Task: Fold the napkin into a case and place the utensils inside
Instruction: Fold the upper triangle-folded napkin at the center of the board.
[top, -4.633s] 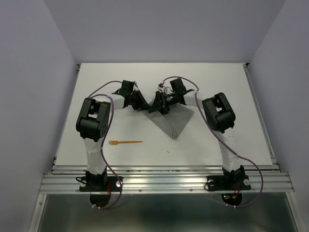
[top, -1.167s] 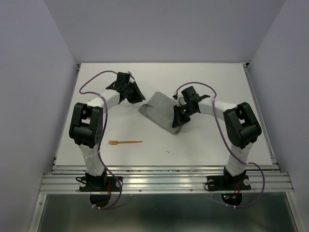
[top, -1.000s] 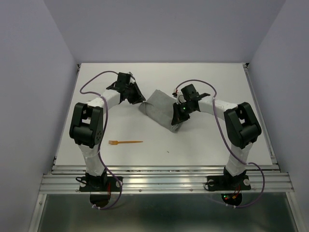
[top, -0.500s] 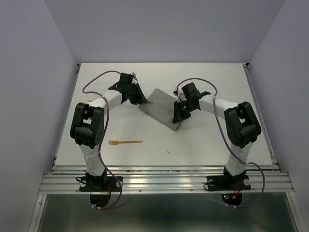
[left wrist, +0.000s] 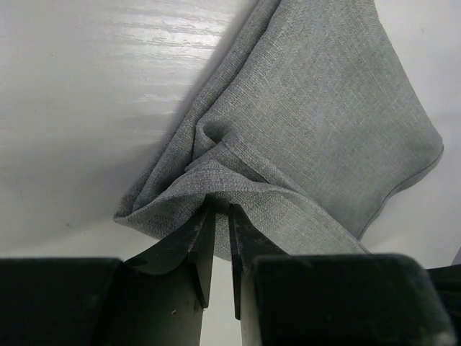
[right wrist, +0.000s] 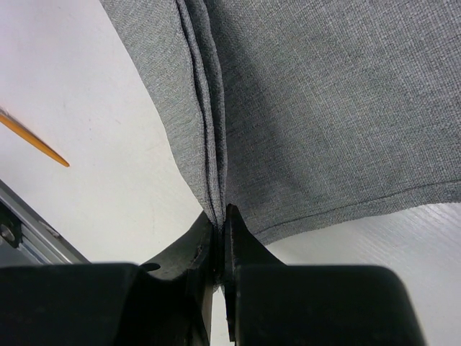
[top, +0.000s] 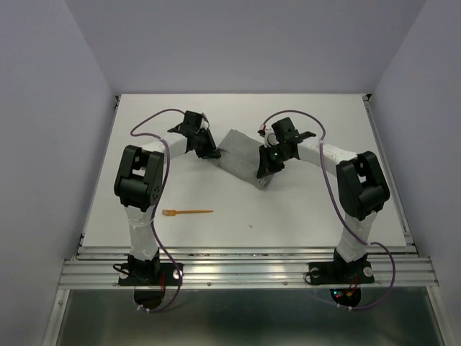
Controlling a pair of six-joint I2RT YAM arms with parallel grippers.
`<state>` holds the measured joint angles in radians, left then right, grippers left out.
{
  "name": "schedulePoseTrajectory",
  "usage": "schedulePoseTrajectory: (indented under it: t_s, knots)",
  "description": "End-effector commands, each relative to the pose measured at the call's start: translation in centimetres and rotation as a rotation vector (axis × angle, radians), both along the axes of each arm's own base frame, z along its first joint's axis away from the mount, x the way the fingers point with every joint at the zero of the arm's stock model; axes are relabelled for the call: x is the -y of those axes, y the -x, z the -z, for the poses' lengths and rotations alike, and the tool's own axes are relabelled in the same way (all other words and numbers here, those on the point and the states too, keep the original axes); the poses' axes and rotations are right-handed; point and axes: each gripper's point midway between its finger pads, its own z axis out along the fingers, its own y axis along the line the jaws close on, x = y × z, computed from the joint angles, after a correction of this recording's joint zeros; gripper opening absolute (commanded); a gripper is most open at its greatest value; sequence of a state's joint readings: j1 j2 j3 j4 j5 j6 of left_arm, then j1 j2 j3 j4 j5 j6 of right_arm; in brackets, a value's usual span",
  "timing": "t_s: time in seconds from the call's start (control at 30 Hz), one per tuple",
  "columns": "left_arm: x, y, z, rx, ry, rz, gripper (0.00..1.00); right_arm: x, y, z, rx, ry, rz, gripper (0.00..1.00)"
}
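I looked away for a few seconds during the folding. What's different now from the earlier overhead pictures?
The left pincer, which had pulled off leftward, swung back right to the napkin and is now at its folded left corner. The right pincer closed on the layered edge, shifting slightly toward the far side; the cloth went from a triangle to a narrower oblong. The fork stayed put.

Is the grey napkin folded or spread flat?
Folded: the napkin is a narrow bundle, with stacked layers at its edge in the right wrist view.
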<state>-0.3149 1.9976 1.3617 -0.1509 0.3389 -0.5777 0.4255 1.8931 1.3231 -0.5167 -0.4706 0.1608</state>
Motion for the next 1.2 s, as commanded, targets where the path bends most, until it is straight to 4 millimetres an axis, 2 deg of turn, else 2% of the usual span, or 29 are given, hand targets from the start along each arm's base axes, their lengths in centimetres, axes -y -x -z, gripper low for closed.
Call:
schedulePoseTrajectory:
  t_s: [0.0,0.13,0.37,0.6,0.67,0.73,0.8,0.83,0.9,0.97,1.0,1.07,1.1,1.17]
  knots:
    - [0.4,-1.7,-1.5,0.055,-0.012,0.012,0.25,-0.4,-1.6,-1.6,0.053,-0.018,-0.007,0.01]
    - [0.5,-1.8,-0.1,0.023,-0.02,0.015,0.24,-0.2,-2.1,-1.6,0.058,-0.018,-0.006,0.01]
    - [0.4,-1.4,1.3,-0.005,-0.033,0.018,0.24,0.5,-3.0,-1.0,0.039,-0.028,-0.001,0.01]
    - [0.4,-1.5,1.9,-0.017,-0.032,0.025,0.24,1.8,-3.4,1.2,0.019,0.022,-0.005,0.01]
    - [0.5,-1.6,2.0,-0.022,-0.032,0.026,0.24,2.5,-3.6,2.2,0.013,0.072,-0.005,0.18]
    - [0.5,-1.6,2.1,-0.022,-0.033,0.027,0.24,3.3,-3.7,2.7,0.018,0.115,0.01,0.21]
    - [0.6,-1.7,2.0,-0.023,-0.032,0.028,0.24,3.7,-3.8,2.3,0.03,0.133,0.037,0.23]
    - [0.6,-1.6,2.1,-0.026,-0.033,0.028,0.24,3.5,-4.1,1.0,0.064,0.112,0.044,0.29]
    - [0.5,-1.7,2.0,-0.025,-0.035,0.029,0.24,3.8,-4.1,0.1,0.089,0.115,0.086,0.46]
    - [0.5,-1.7,2.0,-0.026,-0.035,0.029,0.24,4.1,-4.1,-1.0,0.11,0.113,0.114,0.51]
    - [0.6,-1.6,2.1,-0.028,-0.033,0.03,0.24,4.1,-4.1,-2.5,0.141,0.099,0.136,0.53]
    - [0.6,-1.5,2.2,-0.034,-0.031,0.033,0.24,4.3,-3.6,-2.9,0.149,0.081,0.171,0.58]
    - [0.7,-1.4,2.3,-0.036,-0.03,0.034,0.24,4.3,-4.0,-4.2,0.191,0.063,0.197,0.58]
    - [0.8,-1.4,2.4,-0.038,-0.024,0.037,0.24,4.6,-3.5,-4.1,0.179,0.052,0.25,0.57]
